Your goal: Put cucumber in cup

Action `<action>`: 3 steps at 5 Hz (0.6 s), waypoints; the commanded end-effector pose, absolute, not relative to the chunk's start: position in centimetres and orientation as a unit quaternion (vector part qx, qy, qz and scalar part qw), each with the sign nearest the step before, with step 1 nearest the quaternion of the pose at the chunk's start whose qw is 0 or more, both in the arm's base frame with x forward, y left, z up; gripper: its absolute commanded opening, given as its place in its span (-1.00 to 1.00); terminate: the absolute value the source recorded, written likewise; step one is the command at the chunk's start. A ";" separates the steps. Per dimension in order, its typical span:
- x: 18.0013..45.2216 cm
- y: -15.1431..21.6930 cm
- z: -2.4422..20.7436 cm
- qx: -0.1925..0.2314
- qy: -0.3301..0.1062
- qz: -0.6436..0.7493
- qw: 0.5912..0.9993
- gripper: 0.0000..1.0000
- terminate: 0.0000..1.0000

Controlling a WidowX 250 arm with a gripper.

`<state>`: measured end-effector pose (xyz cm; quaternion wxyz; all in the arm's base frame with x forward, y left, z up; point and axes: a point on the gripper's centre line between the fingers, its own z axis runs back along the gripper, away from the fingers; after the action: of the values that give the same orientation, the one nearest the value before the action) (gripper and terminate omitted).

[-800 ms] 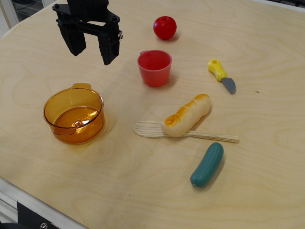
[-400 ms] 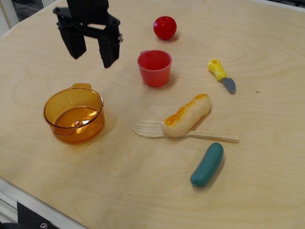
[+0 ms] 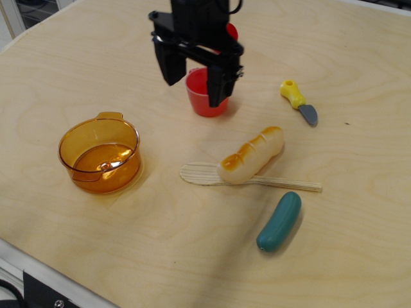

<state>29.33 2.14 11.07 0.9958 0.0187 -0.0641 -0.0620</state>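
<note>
The teal-green cucumber (image 3: 280,221) lies on the wooden table at the lower right, tilted, just below the wooden spatula. The small red cup (image 3: 203,98) stands upright at the upper middle, partly hidden behind my gripper. My black gripper (image 3: 195,90) hangs in front of the cup, its two fingers spread apart and empty. It is far from the cucumber, up and to the left of it.
A transparent orange pot (image 3: 100,154) stands at the left. A tan-and-orange bread roll (image 3: 251,154) lies across a wooden spatula (image 3: 200,174) in the middle. A yellow-handled toy knife (image 3: 298,101) lies at the right. A red tomato (image 3: 232,31) is mostly hidden behind the gripper.
My gripper has moved right from the upper left above the pot to in front of the cup, now covering the tomato. It stays open. The objects have not moved.
</note>
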 end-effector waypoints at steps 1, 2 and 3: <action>29.8 -5.3 9.7 -0.021 -0.077 -0.109 0.991 1.00 -1.00; 29.3 -8.8 8.8 -0.025 -0.074 -0.122 0.989 1.00 -1.00; 28.5 -10.6 7.7 -0.025 -0.064 -0.133 0.989 1.00 -1.00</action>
<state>28.28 -10.79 6.54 0.9898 -0.0211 -0.0441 -0.1335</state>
